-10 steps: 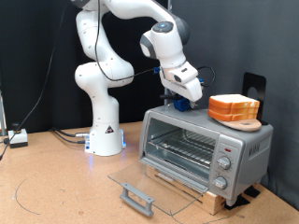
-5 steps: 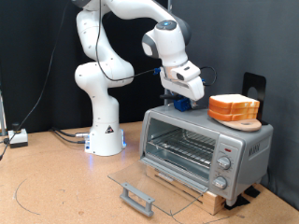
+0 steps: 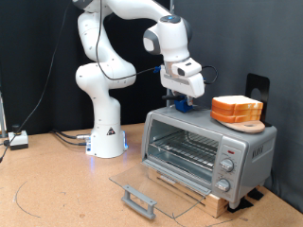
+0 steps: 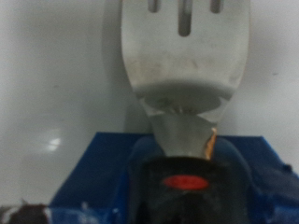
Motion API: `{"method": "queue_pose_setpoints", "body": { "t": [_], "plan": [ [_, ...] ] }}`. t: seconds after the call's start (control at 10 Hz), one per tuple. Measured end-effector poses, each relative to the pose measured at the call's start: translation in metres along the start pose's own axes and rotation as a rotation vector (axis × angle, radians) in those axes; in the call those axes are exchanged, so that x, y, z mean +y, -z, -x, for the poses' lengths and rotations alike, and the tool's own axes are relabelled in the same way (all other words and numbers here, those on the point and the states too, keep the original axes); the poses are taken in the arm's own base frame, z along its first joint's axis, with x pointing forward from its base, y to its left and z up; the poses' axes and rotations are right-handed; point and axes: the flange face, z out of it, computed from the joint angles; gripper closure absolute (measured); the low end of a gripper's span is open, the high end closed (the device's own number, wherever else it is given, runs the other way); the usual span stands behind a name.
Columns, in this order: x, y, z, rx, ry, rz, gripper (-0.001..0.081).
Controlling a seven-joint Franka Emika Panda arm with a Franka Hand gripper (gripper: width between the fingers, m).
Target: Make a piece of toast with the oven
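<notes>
The silver oven (image 3: 248, 148) stands on a wooden base at the exterior view's right. Its glass door (image 3: 156, 183) is folded down flat and the wire rack inside is bare. No single piece of toast shows apart from a pile of bread slices (image 3: 237, 111) on the oven's top. My gripper (image 3: 184, 97) hangs over the top's left end, closing on a blue block (image 3: 180, 107). In the wrist view a metal spatula (image 4: 185, 56) lies close ahead, its black handle (image 4: 182, 177) resting in the blue block (image 4: 93, 173). My fingers are not visible there.
The arm's white base (image 3: 106, 137) stands left of the oven with cables (image 3: 66, 137) trailing to the left. A black stand (image 3: 256, 90) rises behind the bread. The door's bar handle (image 3: 138, 200) juts out over the brown tabletop (image 3: 57, 189).
The wrist has turned slightly but barely shifted above the oven's top. Oven, door and bread have not moved.
</notes>
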Motion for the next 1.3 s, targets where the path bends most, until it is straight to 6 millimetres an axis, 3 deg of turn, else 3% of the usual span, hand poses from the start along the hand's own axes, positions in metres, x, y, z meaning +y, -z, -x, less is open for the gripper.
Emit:
{"method": "queue_pose_setpoints", "body": {
  "t": [0.6,0.8,1.3],
  "plan": [
    [0.008,-0.001,0.008,-0.035,-0.029,-0.001,0.0312],
    [0.013,-0.001,0.012,-0.041,-0.041,0.005,0.0065],
    [0.015,-0.003,0.011,-0.001,-0.063,-0.047,-0.0001]
  ]
}}
